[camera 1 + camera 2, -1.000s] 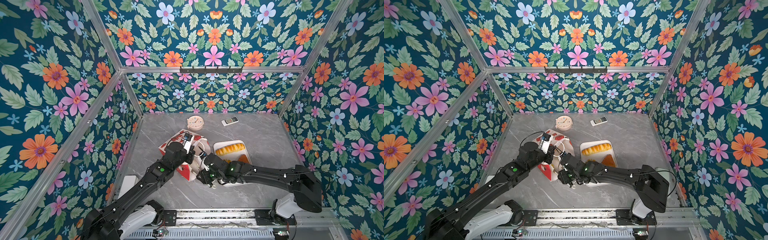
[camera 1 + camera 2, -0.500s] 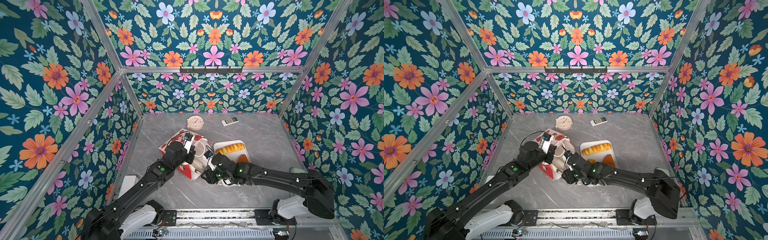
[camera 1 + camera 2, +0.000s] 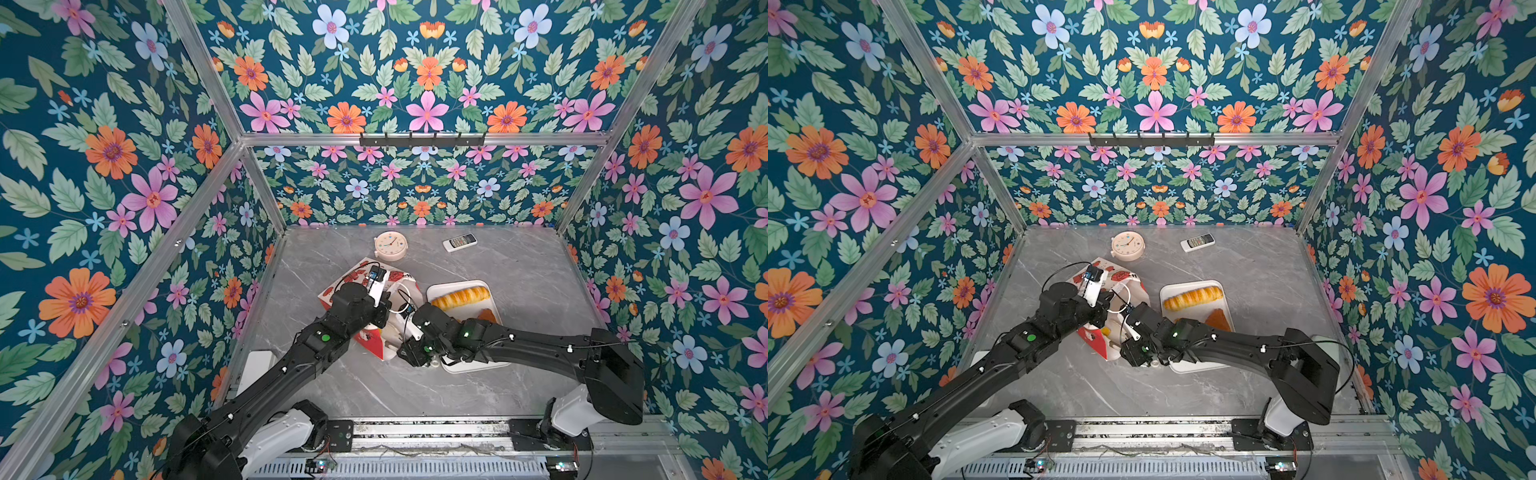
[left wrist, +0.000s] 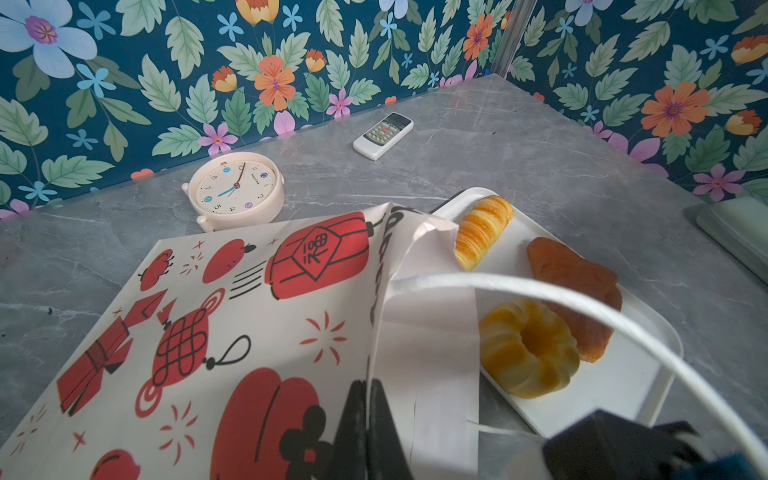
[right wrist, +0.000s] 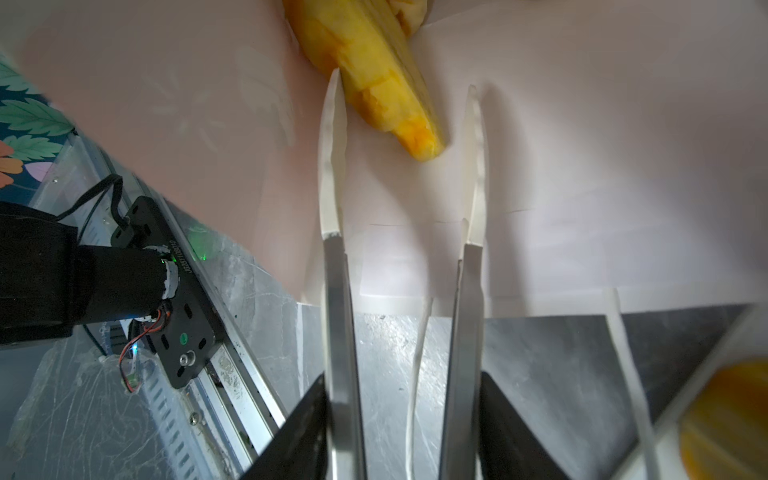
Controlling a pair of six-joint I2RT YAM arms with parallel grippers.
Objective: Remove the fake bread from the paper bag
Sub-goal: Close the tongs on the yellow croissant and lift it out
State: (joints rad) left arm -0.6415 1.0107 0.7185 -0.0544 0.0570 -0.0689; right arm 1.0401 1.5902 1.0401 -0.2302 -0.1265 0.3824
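Lying on side, paper bag (image 4: 249,311) pinched at mouth edge by left gripper (image 4: 368,415), jaws pressed together on paper. Right gripper (image 5: 403,83) inside bag mouth, jaws spread; yellow fake bread (image 5: 374,62) tip between its fingers, ungripped.

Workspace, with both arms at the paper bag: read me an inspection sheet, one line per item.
Surface: grey marble table.
Job's things: paper bag lying on its side; loaf, brown piece and ring doughnut on the white tray; one yellow pastry inside the bag.
Clutter: clock, remote.
Grippers: left gripper shut on the bag's mouth edge; right gripper open inside the mouth, astride the pastry's tip.
Cables: white cord handle loose; black cable by the front rail.
Surroundings: floral walls, aluminium frame.
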